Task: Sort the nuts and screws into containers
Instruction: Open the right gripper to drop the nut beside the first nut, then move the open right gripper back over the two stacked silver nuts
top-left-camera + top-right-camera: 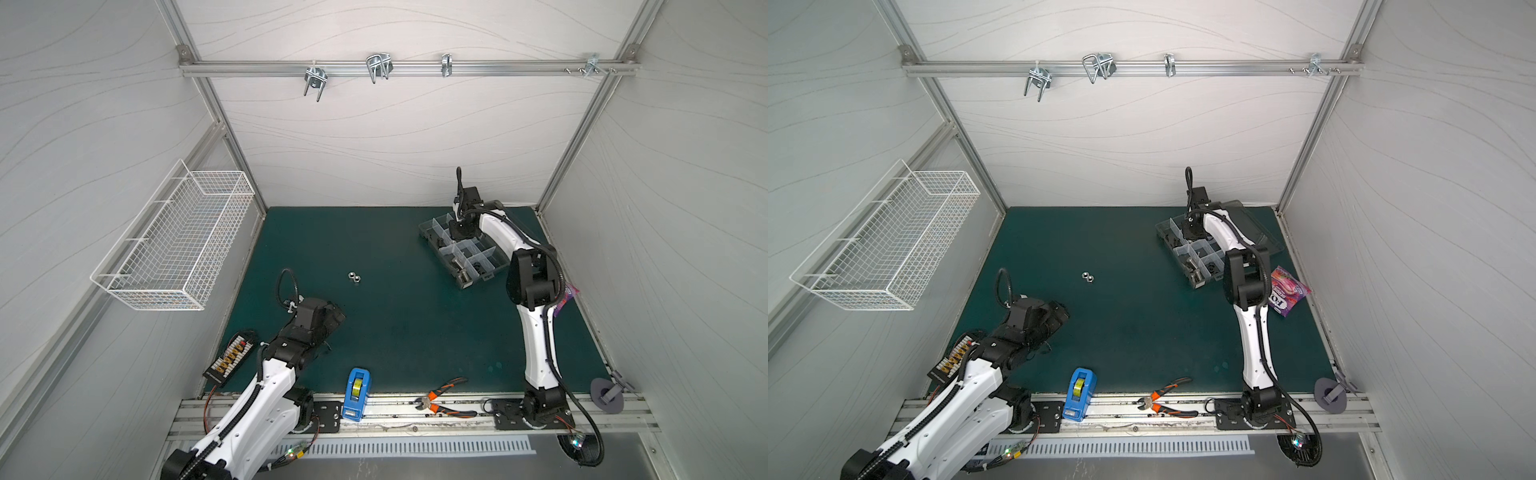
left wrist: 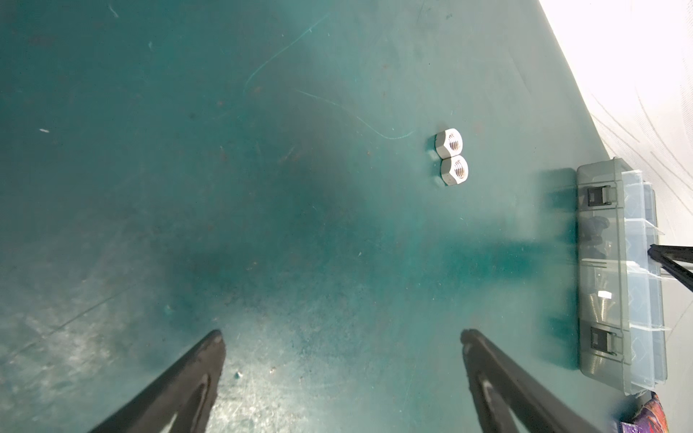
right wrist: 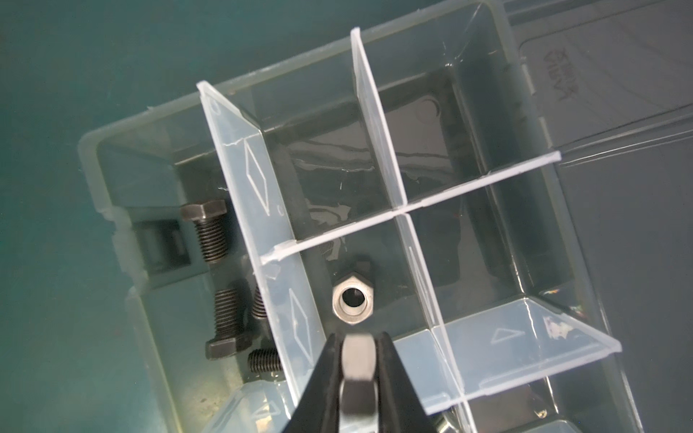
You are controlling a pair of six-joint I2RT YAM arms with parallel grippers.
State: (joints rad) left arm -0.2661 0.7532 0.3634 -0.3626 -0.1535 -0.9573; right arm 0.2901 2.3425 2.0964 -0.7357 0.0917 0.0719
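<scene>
Right tool (image 3: 357,337), clamped on a shiny silver hexagonal nut (image 3: 356,375), hangs directly above the clear plastic compartment (image 3: 392,262) holding a matching nut (image 3: 350,300); left tool (image 2: 341,337) is spread wide.

The dark green mat (image 1: 395,332) carries most things here. Two silver nuts (image 1: 354,277) sit out in the open middle, touching each other, well apart from the organizer box (image 2: 600,270), which lies toward the far right corner with its lid flipped open. A purple snack packet (image 1: 1287,291) lies near the box. Blue tape dispenser (image 1: 355,395) and orange-handled pliers (image 1: 444,401) straddle the front edge — partly on the metal rail.
</scene>
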